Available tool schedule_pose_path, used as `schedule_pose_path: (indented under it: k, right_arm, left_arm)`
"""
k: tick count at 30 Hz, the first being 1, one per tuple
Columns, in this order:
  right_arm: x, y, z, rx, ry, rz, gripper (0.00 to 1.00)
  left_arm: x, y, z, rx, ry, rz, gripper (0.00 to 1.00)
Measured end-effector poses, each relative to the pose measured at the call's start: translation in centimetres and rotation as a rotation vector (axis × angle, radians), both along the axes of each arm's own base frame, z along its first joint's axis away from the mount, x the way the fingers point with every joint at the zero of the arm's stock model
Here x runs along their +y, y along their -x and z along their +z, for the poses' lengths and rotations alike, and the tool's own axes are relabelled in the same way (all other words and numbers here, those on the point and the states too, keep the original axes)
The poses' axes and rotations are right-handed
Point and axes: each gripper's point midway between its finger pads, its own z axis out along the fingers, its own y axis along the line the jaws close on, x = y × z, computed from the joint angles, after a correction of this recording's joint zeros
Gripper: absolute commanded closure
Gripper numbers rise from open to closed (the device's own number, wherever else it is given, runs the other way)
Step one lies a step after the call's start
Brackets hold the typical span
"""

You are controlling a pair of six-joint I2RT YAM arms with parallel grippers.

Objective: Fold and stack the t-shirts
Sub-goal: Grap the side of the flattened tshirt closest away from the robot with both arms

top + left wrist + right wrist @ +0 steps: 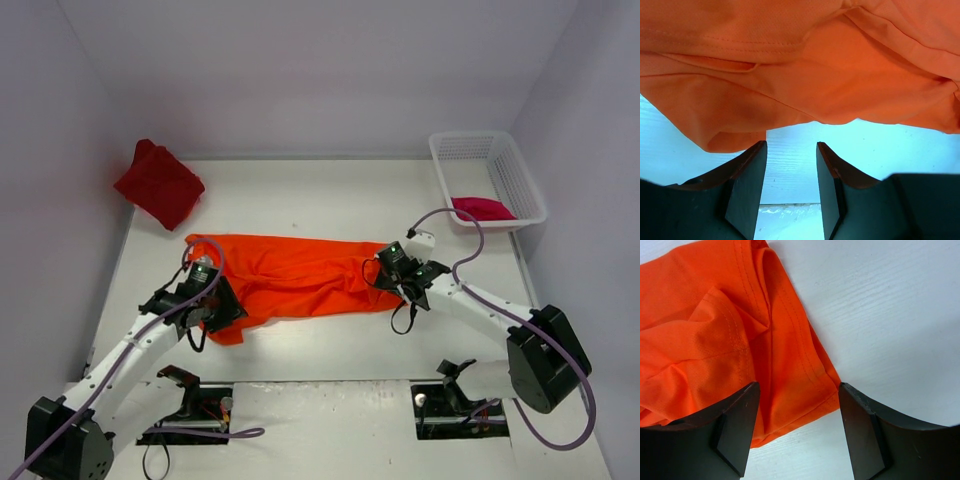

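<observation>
The orange t-shirt (300, 275) lies spread lengthwise across the middle of the table. My left gripper (220, 306) sits at its left end, open. In the left wrist view only bare table shows between the fingers, and the orange t-shirt (805, 75) starts just past my left gripper (791, 147). My right gripper (393, 272) is at the shirt's right end, open. A hemmed corner of the orange t-shirt (790, 390) lies on the table in the gap of my right gripper (799, 390). The dark red t-shirt (160, 185) lies folded into a square at the far left. The crimson-pink t-shirt (483, 208) rests in the basket.
A white mesh basket (500, 160) stands at the far right corner. White walls close in the table (330, 345) on three sides. Purple cables loop off both arms near the wrists.
</observation>
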Motion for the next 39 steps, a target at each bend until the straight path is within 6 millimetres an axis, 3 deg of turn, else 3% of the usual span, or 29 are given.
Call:
schedule_pose_path:
  k: [7,16,39]
  right_arm:
    - [-0.5,1.0,-0.7,0.013,-0.005,0.001,0.4]
    - [-0.6,1.2,-0.8,0.014,-0.006,-0.001,0.4]
    - [-0.6,1.2,-0.8,0.014,-0.003,0.002,0.4]
  left_arm:
    - [-1.5,1.0,-0.2,0.007,-0.003,-0.049,0.61]
    - [-2.4,3.2,-2.6,0.083,-0.036,-0.074,0.61]
    - [-1.8,2.2,-5.2,0.121,-0.071,0.037,0.62]
